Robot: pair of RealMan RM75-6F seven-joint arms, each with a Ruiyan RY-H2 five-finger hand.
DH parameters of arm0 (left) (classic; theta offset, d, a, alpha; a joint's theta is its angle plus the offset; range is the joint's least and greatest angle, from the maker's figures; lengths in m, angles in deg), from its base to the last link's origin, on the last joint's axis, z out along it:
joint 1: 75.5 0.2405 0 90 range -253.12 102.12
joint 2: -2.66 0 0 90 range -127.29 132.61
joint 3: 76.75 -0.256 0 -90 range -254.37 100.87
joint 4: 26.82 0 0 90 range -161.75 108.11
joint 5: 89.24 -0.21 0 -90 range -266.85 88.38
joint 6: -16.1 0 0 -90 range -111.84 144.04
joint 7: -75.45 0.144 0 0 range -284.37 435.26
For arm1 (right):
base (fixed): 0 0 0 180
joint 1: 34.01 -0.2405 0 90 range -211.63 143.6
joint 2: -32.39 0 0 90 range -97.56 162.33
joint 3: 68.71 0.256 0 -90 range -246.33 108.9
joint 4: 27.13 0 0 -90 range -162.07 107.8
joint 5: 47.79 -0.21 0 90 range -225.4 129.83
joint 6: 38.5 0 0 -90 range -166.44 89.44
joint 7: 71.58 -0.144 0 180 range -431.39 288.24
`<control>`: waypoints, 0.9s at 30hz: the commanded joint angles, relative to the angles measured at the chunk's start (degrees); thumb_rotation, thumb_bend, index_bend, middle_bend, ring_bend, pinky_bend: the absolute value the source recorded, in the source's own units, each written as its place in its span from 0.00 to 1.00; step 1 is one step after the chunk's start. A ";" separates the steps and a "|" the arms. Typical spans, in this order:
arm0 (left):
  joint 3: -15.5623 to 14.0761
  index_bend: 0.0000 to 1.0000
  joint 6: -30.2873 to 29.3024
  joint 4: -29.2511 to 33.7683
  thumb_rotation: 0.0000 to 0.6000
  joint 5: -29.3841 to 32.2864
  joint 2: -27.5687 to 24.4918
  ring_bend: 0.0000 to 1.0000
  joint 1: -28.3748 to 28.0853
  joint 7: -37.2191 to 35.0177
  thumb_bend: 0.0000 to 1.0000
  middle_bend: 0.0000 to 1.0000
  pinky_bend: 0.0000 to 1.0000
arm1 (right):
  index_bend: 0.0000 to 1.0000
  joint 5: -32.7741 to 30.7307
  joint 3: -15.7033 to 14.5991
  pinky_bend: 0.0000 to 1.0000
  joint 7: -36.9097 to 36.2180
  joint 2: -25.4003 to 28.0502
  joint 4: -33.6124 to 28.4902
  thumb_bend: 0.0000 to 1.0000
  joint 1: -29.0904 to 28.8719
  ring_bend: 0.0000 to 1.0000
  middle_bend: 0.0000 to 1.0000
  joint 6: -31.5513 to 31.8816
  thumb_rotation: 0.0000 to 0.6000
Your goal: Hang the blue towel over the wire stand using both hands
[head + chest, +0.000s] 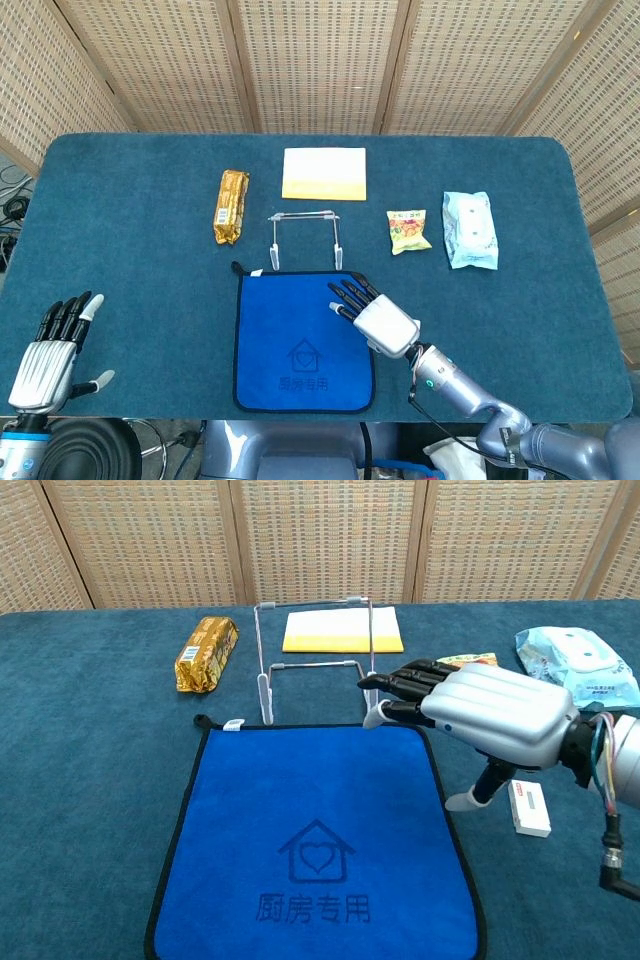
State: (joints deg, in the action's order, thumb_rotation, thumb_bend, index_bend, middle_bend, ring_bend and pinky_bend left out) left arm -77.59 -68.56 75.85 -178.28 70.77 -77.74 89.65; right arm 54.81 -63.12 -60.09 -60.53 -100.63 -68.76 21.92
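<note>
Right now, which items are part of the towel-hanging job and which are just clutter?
Job:
blue towel, flat on the table
wire stand, upright behind it
right robot hand, over the towel's far right corner
left robot hand, at the near left edge

Lying about:
gold snack bar
yellow pad
snack packet
wipes pack
small white box

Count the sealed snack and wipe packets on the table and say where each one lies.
3: gold packet left of the wire stand; small snack bag right of it; pale wipes pack furthest right. None seems hidden.
</note>
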 commanded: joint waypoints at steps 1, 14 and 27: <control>0.08 0.00 0.26 -0.05 1.00 0.34 -0.06 0.00 -0.13 -0.17 0.02 0.00 0.00 | 0.19 -0.55 0.18 0.00 0.04 -0.83 1.05 0.00 -0.68 0.00 0.01 -0.01 1.00; 0.24 0.00 1.88 0.18 1.00 1.93 -0.21 0.00 -0.96 -0.29 0.03 0.00 0.00 | 0.22 -0.65 -1.78 0.02 1.22 -4.86 11.27 0.00 -3.78 0.00 0.05 -0.10 1.00; 0.26 0.00 2.65 0.01 1.00 2.86 -0.04 0.00 -1.47 -0.14 0.03 0.00 0.00 | 0.22 -1.56 -3.56 0.04 0.51 -5.59 12.69 0.00 -4.66 0.00 0.05 1.02 1.00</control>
State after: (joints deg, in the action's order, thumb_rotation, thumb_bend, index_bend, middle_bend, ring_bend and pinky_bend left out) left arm -77.33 -65.91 75.86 -175.42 70.72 -79.22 89.52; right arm 53.24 -66.68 -59.59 -66.12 -87.95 -73.41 22.95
